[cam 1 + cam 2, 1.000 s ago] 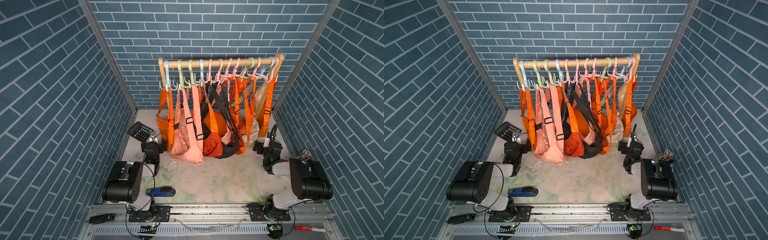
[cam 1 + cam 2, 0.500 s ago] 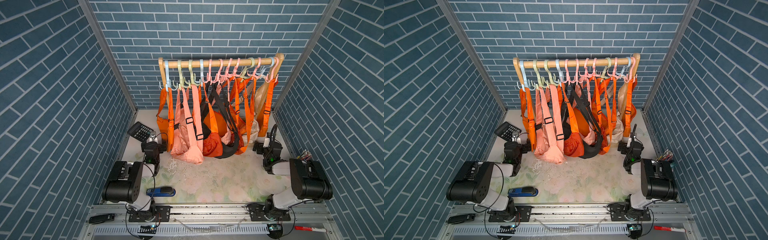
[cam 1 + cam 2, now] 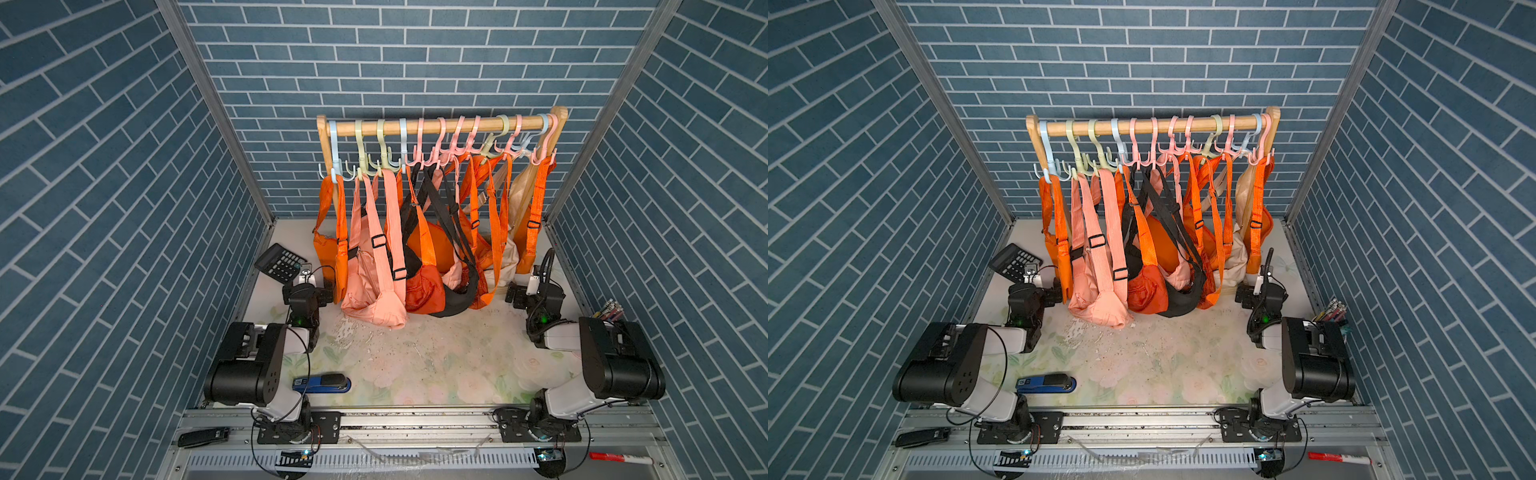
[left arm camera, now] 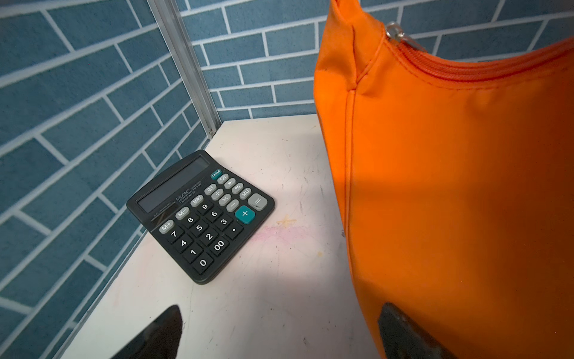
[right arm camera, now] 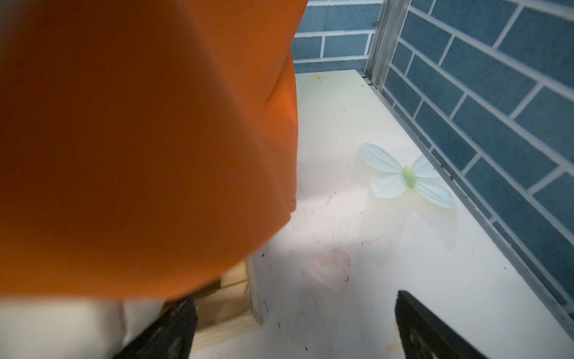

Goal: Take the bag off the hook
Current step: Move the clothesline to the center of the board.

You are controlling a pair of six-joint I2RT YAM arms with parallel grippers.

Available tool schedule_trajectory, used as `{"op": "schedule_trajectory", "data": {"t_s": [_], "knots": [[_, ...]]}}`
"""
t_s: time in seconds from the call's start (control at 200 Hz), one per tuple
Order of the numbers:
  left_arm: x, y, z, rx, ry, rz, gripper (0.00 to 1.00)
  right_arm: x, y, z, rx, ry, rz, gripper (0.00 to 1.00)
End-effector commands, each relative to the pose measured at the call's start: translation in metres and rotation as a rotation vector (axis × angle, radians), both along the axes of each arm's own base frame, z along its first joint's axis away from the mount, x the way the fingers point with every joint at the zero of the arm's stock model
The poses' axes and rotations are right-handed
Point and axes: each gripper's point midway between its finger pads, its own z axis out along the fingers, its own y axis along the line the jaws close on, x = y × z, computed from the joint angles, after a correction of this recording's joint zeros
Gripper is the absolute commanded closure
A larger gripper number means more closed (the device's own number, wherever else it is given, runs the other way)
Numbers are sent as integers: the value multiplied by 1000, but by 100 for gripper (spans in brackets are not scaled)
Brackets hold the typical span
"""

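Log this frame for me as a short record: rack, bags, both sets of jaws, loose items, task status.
rack: wooden rail across the back, plastic hooks along it
bags: several orange, a pink bag, a black bag, a beige bag, all hanging by straps
left jaws: open, empty, by the leftmost orange bag
right jaws: open, empty, by the rightmost orange bag
loose items: calculator and blue stapler on the table
task status: no bag off a hook yet
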Motion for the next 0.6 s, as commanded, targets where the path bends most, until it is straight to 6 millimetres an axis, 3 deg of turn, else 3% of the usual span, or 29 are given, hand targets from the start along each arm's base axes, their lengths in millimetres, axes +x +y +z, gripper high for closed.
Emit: {"op": "schedule_trajectory", "data": {"t_s": [0.0, 0.13, 0.285, 0.59], "knots": [[2, -13, 8, 15, 7, -72, 1, 5, 2, 14, -4, -26, 21, 3], [-3, -10, 23, 26, -4, -43, 1, 0, -7, 41, 17, 55, -46, 4], [-4, -17, 45, 54, -2, -63, 1, -5, -2, 79, 101, -6, -51, 5], [-23, -36, 143, 54, -110, -181, 2, -9, 11, 116, 244, 37, -38, 8]]}}
